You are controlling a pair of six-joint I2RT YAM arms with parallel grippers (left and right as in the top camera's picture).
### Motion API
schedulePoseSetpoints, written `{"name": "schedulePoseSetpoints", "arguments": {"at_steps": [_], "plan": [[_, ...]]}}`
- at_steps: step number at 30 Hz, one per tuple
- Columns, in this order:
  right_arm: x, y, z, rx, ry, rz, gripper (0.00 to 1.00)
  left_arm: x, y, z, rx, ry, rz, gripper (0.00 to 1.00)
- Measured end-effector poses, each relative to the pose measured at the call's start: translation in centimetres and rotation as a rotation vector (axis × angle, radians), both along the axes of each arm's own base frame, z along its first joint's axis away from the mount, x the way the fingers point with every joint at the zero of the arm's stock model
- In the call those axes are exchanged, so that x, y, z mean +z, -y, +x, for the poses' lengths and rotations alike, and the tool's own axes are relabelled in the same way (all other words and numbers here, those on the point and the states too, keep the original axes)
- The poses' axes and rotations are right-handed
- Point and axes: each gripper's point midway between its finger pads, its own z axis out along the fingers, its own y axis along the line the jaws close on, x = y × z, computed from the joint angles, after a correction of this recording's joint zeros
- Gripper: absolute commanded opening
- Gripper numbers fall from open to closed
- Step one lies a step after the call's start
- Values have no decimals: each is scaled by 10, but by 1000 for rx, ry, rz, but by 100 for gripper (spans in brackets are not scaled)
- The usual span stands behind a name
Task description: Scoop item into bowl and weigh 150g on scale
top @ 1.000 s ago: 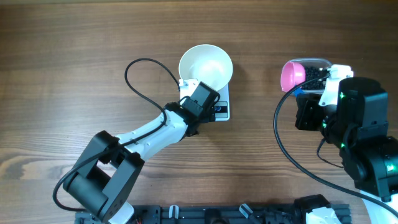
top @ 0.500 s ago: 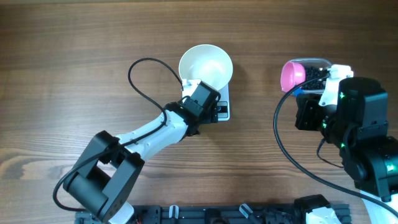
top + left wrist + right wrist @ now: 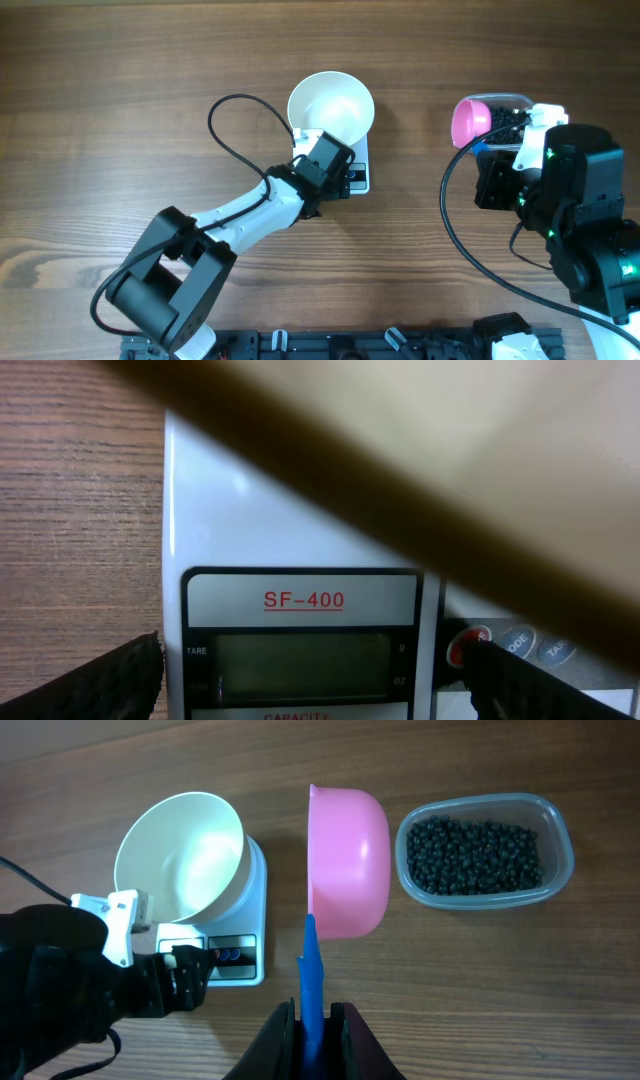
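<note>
Almost nothing has moved in the last second. Only the left arm [image 3: 245, 212] has settled slightly at its rear links, and both pincers hold where they were. The left pincer [image 3: 343, 180] hangs spread wide over the front edge of the scale [image 3: 250, 935]. Its fingers [image 3: 110, 680] sit either side of the display [image 3: 300, 660] and touch nothing that I can see. The buttons [image 3: 478, 645] sit just right of the display, which shows no legible reading. The bowl [image 3: 180, 855] stands on the scale, white inside and empty.

Right of the scale, the right pincer [image 3: 312, 1030] is pressed together on the blue handle of the pink scoop [image 3: 347, 860]. The scoop hangs above the worktop [image 3: 120, 100], between the scale and the tub [image 3: 560, 825]. The beads [image 3: 475, 855] lie in that tub, farther right of the scale. The scoop holds none that I can see, since its pink inside shows empty.

The stillness reads as a pause before the scale is switched on or zeroed, so 0 of the 150 g looks weighed yet.
</note>
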Motion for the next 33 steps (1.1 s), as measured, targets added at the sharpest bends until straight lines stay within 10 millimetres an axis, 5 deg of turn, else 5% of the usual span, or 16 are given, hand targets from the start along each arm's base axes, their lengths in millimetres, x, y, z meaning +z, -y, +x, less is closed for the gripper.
{"name": "schedulePoseSetpoints", "arguments": {"at_steps": [33], "plan": [[0, 0, 0, 0, 0, 0, 4, 0, 1, 6, 6, 15, 5, 100]]}}
